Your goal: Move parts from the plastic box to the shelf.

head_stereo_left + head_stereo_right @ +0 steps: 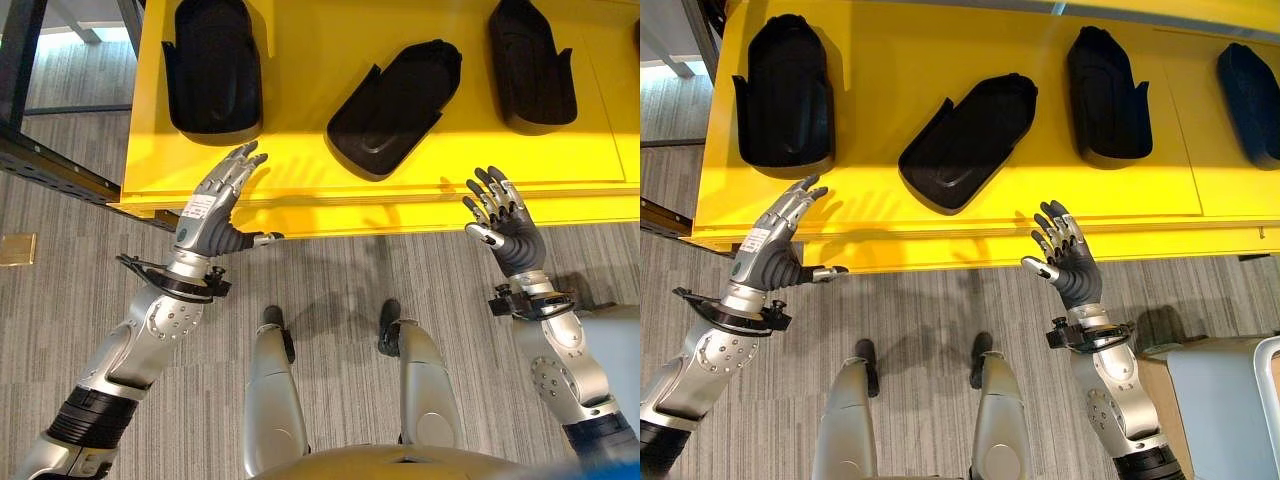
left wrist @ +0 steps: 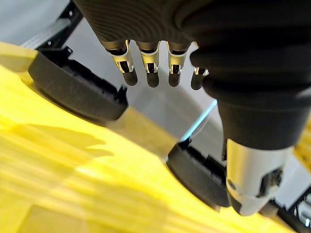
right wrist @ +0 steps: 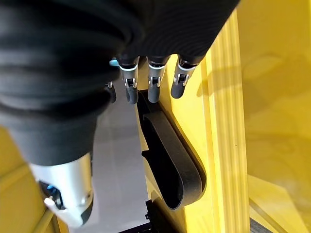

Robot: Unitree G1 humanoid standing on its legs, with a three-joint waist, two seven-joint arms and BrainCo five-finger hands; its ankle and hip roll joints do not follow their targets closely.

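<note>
Several black moulded parts lie on the yellow shelf [image 1: 300, 180]: one at the left [image 1: 212, 65], a tilted one in the middle [image 1: 395, 105], one further right [image 1: 530, 62], and a darker one at the far right [image 1: 1252, 100]. My left hand [image 1: 215, 210] hovers at the shelf's front edge, below the left part, fingers straight and empty. My right hand [image 1: 505, 225] is raised by the front edge, right of the middle part, fingers relaxed, holding nothing. The left wrist view shows two parts [image 2: 73, 87] [image 2: 199, 174] past the fingers [image 2: 150, 65]. One part [image 3: 170, 155] shows in the right wrist view.
A grey striped carpet floor [image 1: 330, 290] runs below the shelf. A dark metal frame [image 1: 50, 165] stands at the left of the shelf. A pale grey box edge [image 1: 1220, 400] shows at the lower right.
</note>
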